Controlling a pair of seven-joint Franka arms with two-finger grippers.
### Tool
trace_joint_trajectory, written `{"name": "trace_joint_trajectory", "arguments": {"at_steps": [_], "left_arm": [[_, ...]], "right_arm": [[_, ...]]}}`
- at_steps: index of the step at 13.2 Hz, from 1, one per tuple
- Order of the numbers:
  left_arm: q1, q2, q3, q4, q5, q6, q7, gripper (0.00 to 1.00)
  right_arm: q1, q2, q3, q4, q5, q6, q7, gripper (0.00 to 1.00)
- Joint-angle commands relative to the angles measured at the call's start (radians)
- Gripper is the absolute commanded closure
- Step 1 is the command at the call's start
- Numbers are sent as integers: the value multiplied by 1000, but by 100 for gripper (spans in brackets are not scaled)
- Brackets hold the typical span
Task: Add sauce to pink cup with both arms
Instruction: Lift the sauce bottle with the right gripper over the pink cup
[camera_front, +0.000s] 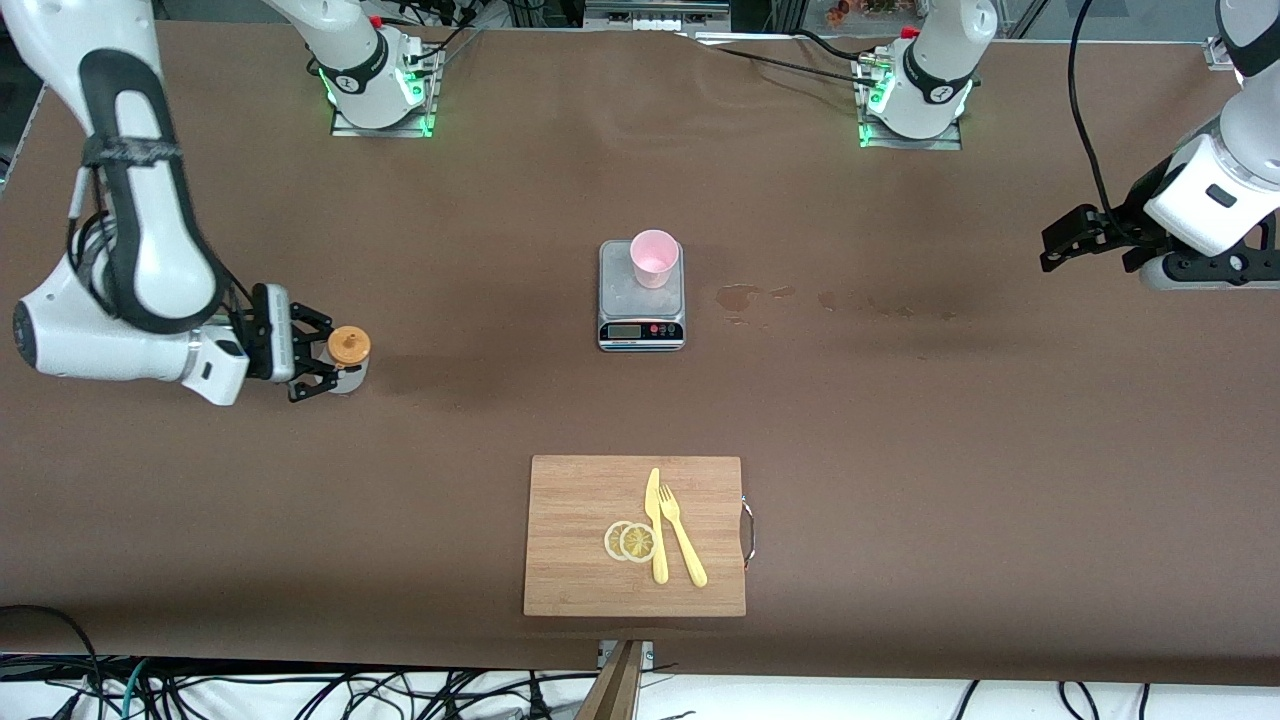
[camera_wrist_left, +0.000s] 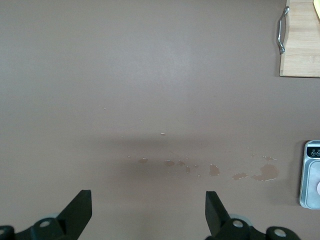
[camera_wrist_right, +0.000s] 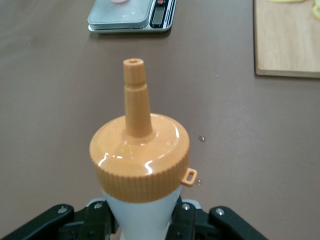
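Clamped around the sauce bottle (camera_front: 347, 358), the right gripper (camera_front: 322, 362) grips its whitish body just under the orange cap, at about nine o'clock from the grey scale (camera_front: 641, 318) and well apart from it. On that scale stands the pink cup (camera_front: 654, 258), upright. At three o'clock from the scale the left gripper (camera_front: 1066, 238) waits with its fingers (camera_wrist_left: 80, 206) spread apart over stained brown table (camera_front: 900, 420). At six o'clock from the scale lies a wooden cutting board (camera_front: 580, 540).

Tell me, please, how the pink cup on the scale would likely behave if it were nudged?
The pink cup looks thin, plastic and apparently empty, so probably light and quick to slide. Standing on its narrower base atop the smooth scale, it may tip easily.
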Motion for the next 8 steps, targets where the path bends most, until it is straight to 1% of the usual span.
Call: {"name": "trace_joint_trajectory", "arguments": {"at_steps": [1, 2, 4, 6, 8], "left_arm": [[15, -2, -6, 22, 21, -18, 4, 0], [15, 0, -6, 22, 21, -23, 5, 0], [15, 0, -6, 22, 19, -24, 5, 0], [15, 0, -5, 23, 19, -24, 5, 0], [15, -2, -5, 23, 19, -24, 7, 0]], "right_arm": [[113, -74, -17, -1, -154, 6, 227, 100], [164, -89, -20, 4, -209, 4, 301, 100], [261, -108, -45, 18, -285, -8, 431, 100], [337, -106, -63, 45, -343, -54, 542, 100], [432, -102, -70, 81, -443, -102, 709, 100]]}}
